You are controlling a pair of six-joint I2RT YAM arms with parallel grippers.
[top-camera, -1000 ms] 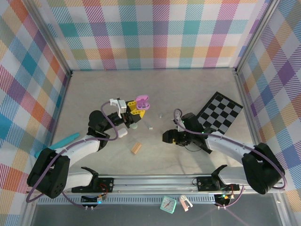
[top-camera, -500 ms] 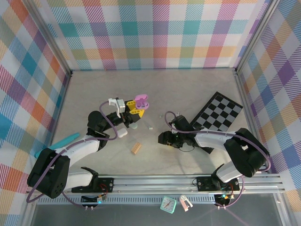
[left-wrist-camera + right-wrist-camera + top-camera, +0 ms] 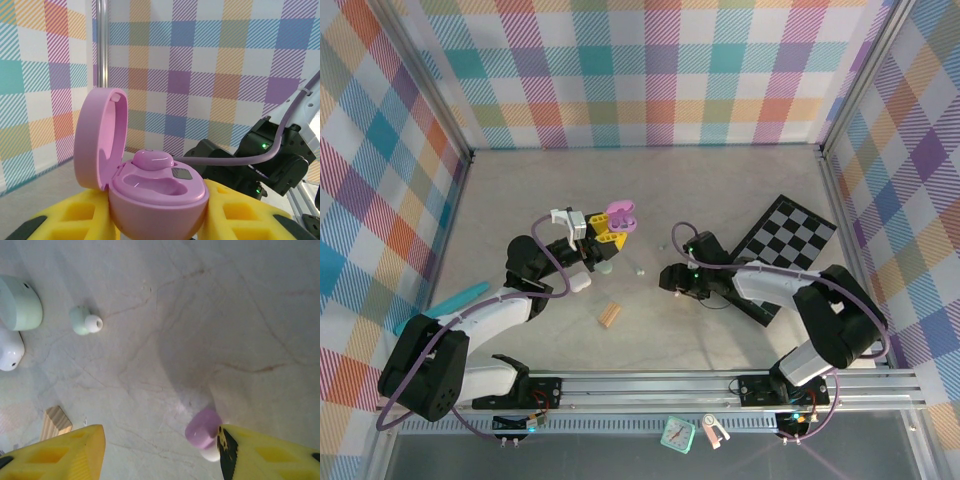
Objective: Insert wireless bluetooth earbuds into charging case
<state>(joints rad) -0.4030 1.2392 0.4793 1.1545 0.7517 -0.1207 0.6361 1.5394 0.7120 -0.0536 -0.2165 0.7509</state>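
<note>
The left gripper (image 3: 608,230) has its jaws pinching the open purple charging case (image 3: 157,192), lid upright, with the seated purple earbud (image 3: 152,159) in one well. The right gripper (image 3: 162,440) is low over the table (image 3: 225,315) with jaws spread, and the loose purple earbud (image 3: 203,427) lies touching the inner face of one finger. A pale green earbud (image 3: 85,321) lies well apart, near a pale green case (image 3: 17,302).
</note>
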